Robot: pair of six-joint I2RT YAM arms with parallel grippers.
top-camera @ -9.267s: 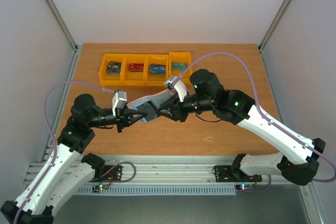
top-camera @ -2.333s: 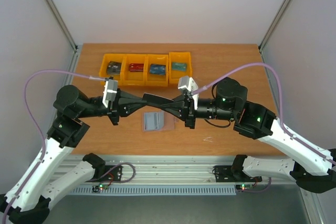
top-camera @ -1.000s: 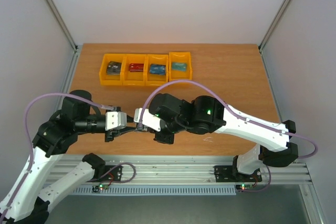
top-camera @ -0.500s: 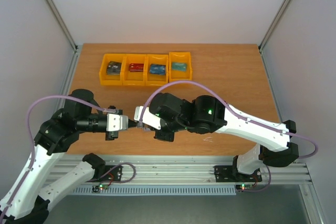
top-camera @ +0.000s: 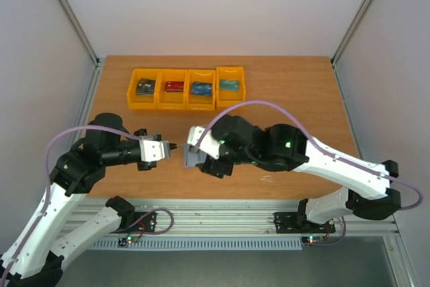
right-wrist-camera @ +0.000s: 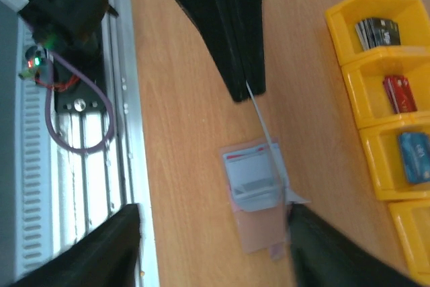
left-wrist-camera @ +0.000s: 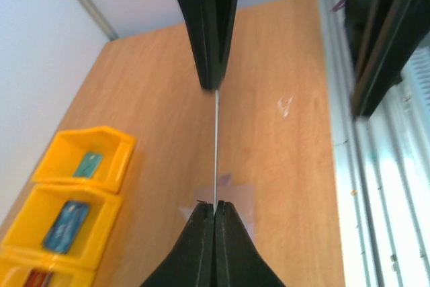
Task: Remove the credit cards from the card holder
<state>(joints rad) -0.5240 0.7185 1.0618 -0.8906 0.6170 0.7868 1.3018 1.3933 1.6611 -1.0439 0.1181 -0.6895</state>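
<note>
Since half a second ago my right gripper has spread its jaws and swung slightly right, and the card holder now shows on the table.

At left centre of the overhead view, my left gripper is clamped on one credit card. The card is thin and pale, and both wrist views see it edge-on as a fine white line. It sticks out from the closed fingertips toward the right arm. In the left wrist view the line runs up the middle of the frame, with the holder on the wood behind its lower end. I cannot tell whether the card's far end touches the holder.

Just right of that gripper, at the centre of the overhead view, the holder lies flat. The right wrist view shows it mid-frame and pinkish. A pale rectangle with a red strip along one edge shows on it; I cannot tell whether that is another card.

The right gripper stands beside the holder, holding nothing. In its own view its fingers sit at the lower left and lower right, and the holder lies between and beyond them.

Toward the upper left of the overhead view, a row of four orange bins sits well apart from both grippers.
</note>
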